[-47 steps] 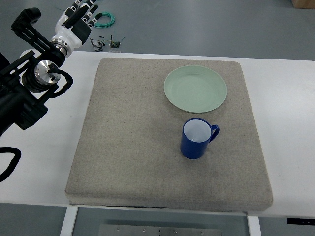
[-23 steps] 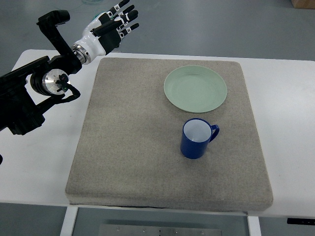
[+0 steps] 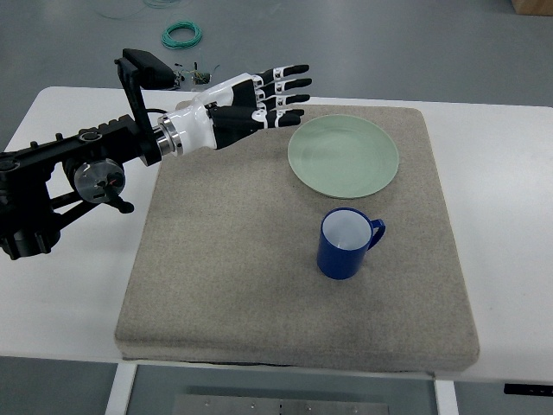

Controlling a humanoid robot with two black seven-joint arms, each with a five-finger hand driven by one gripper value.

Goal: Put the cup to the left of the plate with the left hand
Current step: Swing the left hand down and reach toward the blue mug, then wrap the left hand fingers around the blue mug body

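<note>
Cup (image 3: pixel 347 244) stood untouched below the plate (image 3: pixel 343 156) while the left hand (image 3: pixel 246 105), fingers (image 3: pixel 289 86) extended and empty, had swung in over the mat (image 3: pixel 225 259), starting its reach.

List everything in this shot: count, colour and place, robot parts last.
cup: one, blue, white inside, upright on the mat, just in front of the plate
plate: one, pale green, far right part of the mat
mat: one, grey, covering the middle of the table
table: one, white
cable coil: one, green, on the floor beyond the table
left hand: one, black and white, fingers spread, holding nothing, over the mat's far edge, left of the plate
</note>
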